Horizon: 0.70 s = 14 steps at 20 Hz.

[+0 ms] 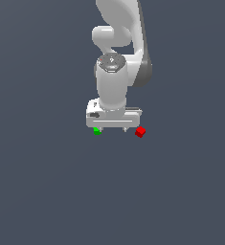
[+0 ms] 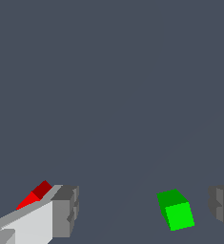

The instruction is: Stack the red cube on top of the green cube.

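Note:
The red cube (image 1: 140, 131) rests on the dark floor just off the exterior view's right end of the hand. The green cube (image 1: 97, 131) sits under the hand's other end, partly covered by a finger. My gripper (image 1: 111, 129) hangs low over the floor, open and holding nothing. In the wrist view the green cube (image 2: 176, 209) lies inside the gap of the gripper (image 2: 143, 209), nearer one grey finger (image 2: 223, 207) and touching neither. The red cube (image 2: 35, 194) lies outside the gap, partly hidden behind the other finger (image 2: 63, 212).
The white arm (image 1: 115, 72) rises above the hand toward the top of the exterior view. Only the plain dark grey floor (image 1: 47, 182) surrounds the two cubes.

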Each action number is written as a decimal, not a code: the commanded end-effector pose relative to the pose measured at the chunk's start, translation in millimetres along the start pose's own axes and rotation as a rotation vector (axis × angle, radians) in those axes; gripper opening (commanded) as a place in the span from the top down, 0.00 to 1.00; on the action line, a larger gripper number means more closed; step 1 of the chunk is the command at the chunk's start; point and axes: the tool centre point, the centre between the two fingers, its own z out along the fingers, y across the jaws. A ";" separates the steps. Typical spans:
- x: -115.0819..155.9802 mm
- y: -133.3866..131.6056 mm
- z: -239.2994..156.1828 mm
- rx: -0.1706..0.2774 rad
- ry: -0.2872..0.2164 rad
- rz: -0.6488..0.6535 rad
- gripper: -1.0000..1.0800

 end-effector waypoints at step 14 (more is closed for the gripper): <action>-17.9 -12.9 12.4 -0.002 0.000 0.087 0.04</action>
